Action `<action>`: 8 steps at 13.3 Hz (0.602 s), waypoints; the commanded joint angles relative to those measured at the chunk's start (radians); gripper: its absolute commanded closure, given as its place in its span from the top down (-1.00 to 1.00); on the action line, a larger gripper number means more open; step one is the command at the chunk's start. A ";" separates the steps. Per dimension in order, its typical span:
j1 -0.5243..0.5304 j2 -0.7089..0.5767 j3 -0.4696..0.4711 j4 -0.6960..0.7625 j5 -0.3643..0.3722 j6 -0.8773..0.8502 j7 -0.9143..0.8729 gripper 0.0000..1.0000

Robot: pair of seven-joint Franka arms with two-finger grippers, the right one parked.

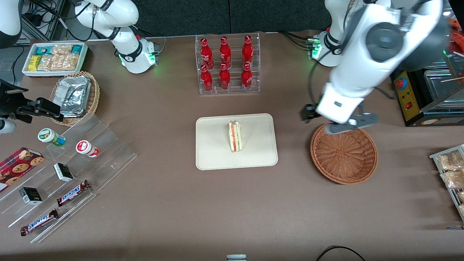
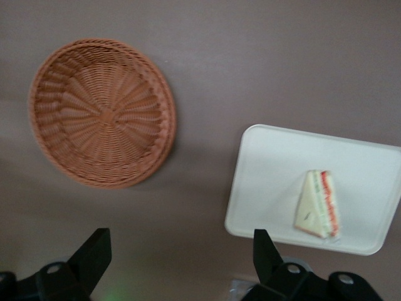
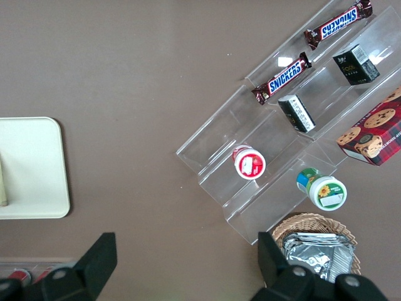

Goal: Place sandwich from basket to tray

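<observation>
The sandwich [image 1: 235,136], a white bread wedge with a red and cream filling stripe, lies on the cream-white tray [image 1: 214,156] in the middle of the table. It also shows in the left wrist view [image 2: 318,205] on the tray [image 2: 269,182]. The round reddish-brown wicker basket [image 1: 343,154] stands empty beside the tray, toward the working arm's end; it also shows in the left wrist view [image 2: 102,113]. My left gripper [image 2: 182,251] hangs open and empty, raised above the basket's rim farthest from the front camera [image 1: 340,125].
A clear rack of red bottles [image 1: 227,64] stands farther from the front camera than the tray. A tan basket of foil packets [image 1: 74,96], a white snack bin [image 1: 54,58] and clear steps with snacks [image 1: 65,174] lie toward the parked arm's end. A yellow-fronted machine [image 1: 427,98] stands near the working arm.
</observation>
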 commanded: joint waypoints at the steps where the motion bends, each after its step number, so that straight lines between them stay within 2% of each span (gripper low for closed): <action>1: 0.110 -0.052 -0.013 -0.023 -0.023 -0.051 0.165 1.00; 8: 0.271 -0.113 0.002 -0.031 -0.017 -0.168 0.498 1.00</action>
